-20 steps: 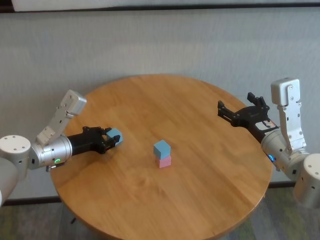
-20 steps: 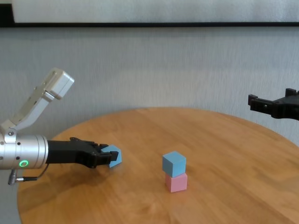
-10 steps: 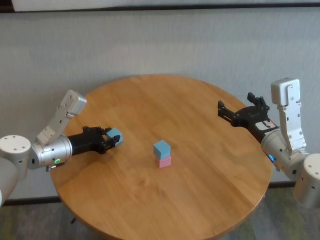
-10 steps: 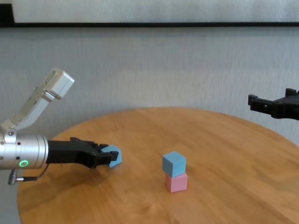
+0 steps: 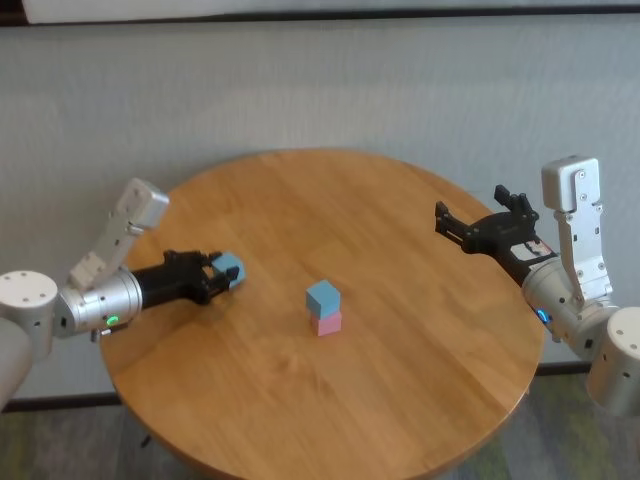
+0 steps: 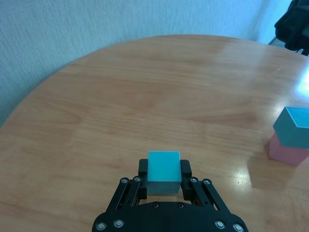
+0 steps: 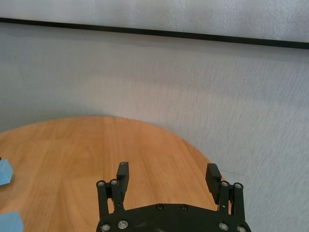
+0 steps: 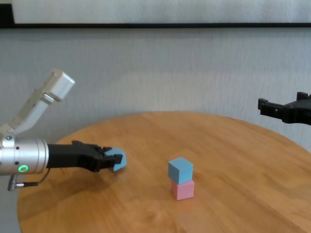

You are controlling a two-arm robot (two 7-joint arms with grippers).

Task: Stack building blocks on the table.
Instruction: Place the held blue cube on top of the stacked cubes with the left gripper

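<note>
Jaws of the left gripper (image 6: 164,180) were clamped on a light blue block (image 6: 163,170), low over the table's (image 5: 400,400) left side. Right gripper (image 7: 168,180) hung above the right edge, jaws spread wide, holding nothing. Mid-table, the second blue block (image 5: 323,296) sat on the pink block (image 5: 327,323).

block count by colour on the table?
light blue blocks: 2, one on top of the pink block, one in the shut left gripper
pink blocks: 1, bottom of the stack
total: 3
</note>
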